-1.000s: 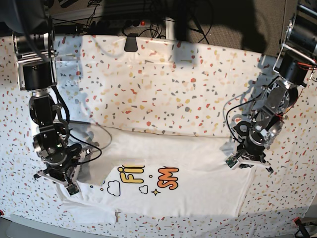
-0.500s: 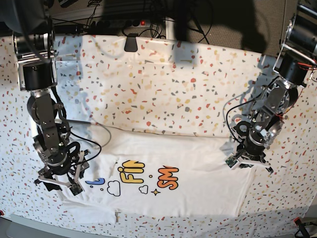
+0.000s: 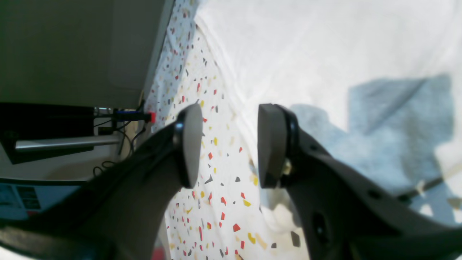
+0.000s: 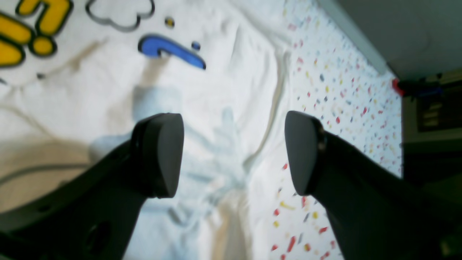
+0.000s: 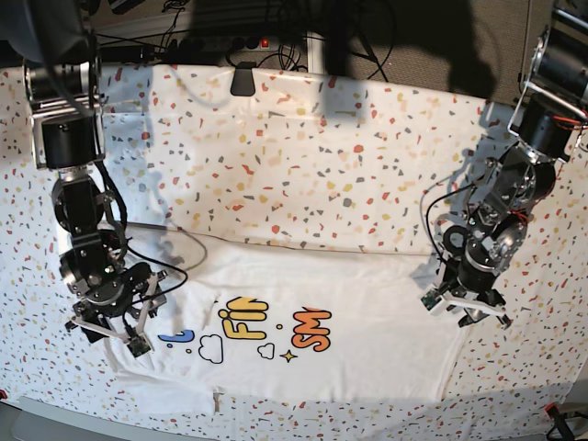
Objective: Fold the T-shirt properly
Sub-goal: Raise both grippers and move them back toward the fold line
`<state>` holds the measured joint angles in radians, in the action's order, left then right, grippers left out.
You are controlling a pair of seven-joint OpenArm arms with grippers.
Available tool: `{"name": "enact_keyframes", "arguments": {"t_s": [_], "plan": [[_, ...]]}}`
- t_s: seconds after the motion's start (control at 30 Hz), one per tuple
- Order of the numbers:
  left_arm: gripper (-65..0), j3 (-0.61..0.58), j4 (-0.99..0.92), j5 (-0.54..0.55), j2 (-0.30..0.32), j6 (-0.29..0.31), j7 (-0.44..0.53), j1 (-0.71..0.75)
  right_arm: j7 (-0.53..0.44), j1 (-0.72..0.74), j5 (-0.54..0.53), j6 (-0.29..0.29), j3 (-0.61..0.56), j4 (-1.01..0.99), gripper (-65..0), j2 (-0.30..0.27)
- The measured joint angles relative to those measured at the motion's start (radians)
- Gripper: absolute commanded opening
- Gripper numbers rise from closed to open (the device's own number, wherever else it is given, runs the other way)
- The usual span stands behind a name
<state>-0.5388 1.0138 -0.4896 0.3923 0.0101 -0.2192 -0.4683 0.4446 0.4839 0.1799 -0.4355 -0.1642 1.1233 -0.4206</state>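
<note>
Lying folded flat, white T-shirt (image 5: 358, 340), colourful print partly showing.

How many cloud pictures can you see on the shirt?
2 on the T-shirt. The bigger cloud sits below the yellow letters, near the right gripper. The smaller cloud is beside the star. More may hide under the fold.

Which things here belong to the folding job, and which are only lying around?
For the job:
- T-shirt, partly folded, print up
- left tool, open at the shirt's edge
- right tool, open over the shirt's other end

Just there:
- speckled cloth under the shirt
- black clip at the cloth's far edge
- cables behind the table
</note>
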Motion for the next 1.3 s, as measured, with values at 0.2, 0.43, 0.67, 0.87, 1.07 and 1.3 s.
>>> {"name": "enact_keyframes", "arguments": {"t_s": [0.2,0.43,0.67,0.87,1.07,1.3], "plan": [[-40.2,0.000,0.001,0.000,-0.002,0.000,-0.023,0.000,0.171,-0.007,-0.163,-0.269,-0.002,0.125,-31.2,-0.032],[-40.3,0.000,0.065,0.088,0.003,0.272,-0.159,0.003,0.463,-0.002,-0.465,-0.265,0.000,0.327,-31.2,-0.128],[-40.3,0.000,0.193,0.099,0.006,0.346,-0.163,0.053,0.597,-0.064,-0.622,-0.265,-0.002,0.403,-31.2,-0.208],[-40.3,-0.001,0.268,0.101,0.004,0.350,-0.159,0.142,0.612,-0.279,-0.590,-0.262,-0.007,0.550,-31.2,-0.263],[-40.2,0.000,0.276,0.072,0.006,0.343,-0.155,0.188,0.429,-0.491,-0.386,-0.269,-0.006,0.756,-31.2,-0.308],[-40.2,0.000,0.279,0.072,0.024,0.338,-0.112,0.199,0.341,-0.506,-0.100,-0.065,-0.001,0.754,-31.2,-0.307]]}}
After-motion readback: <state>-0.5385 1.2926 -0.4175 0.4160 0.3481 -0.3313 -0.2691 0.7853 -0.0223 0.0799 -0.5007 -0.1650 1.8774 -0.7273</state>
